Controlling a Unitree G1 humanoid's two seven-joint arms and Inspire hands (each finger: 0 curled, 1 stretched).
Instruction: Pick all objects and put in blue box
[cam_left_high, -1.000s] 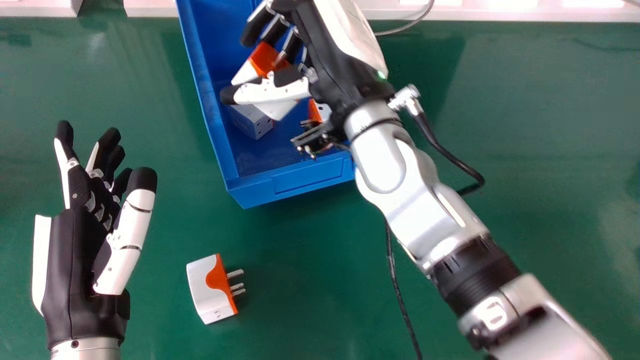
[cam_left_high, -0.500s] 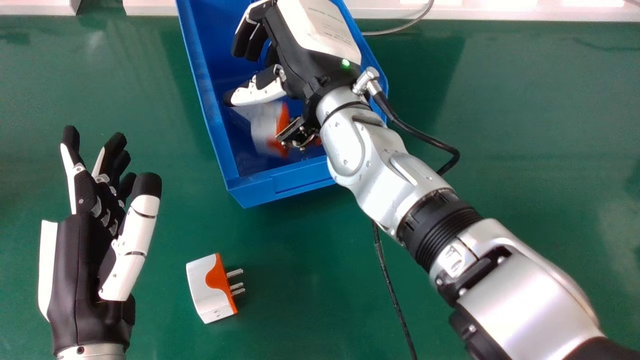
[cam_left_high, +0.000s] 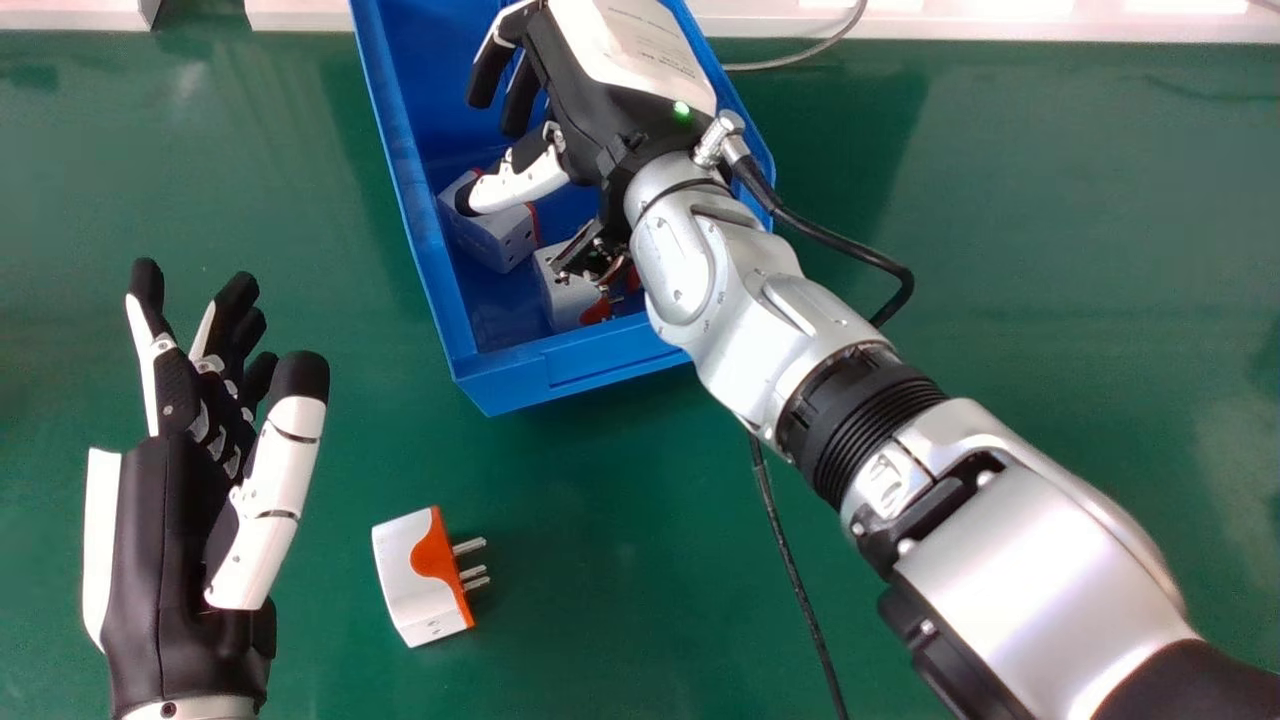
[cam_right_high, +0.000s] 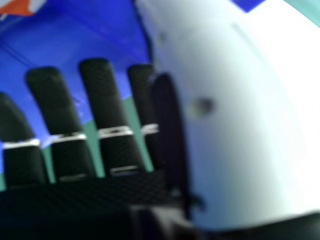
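Note:
In the head view my right hand (cam_left_high: 610, 100) is over the blue box (cam_left_high: 520, 372), its fingers relaxed and holding nothing; the thumb overlaps a white plug adapter (cam_left_high: 498, 238) lying inside. A second white and orange adapter (cam_left_high: 566, 290) rests in the box's near part, partly hidden by the wrist. In the right hand view the fingers of my right hand (cam_right_high: 102, 95) are extended, with blue box surface (cam_right_high: 95, 30) beyond them. Another white and orange adapter (cam_left_high: 415, 580), prongs pointing right, lies on the table below the box. My left hand (cam_left_high: 170, 500) stands open left of it.
The green table (cam_left_high: 1050, 250) spreads around the box. A black cable (cam_left_high: 800, 590) runs down the table under the right forearm, and a thin grey cable (cam_left_high: 800, 58) lies by the far edge. White framing (cam_left_high: 980, 22) borders the table there.
My right hand has let go of a white and orange adapter, which dropped into the box's near part. The right arm has shifted left. My left hand has drifted slightly right and down.

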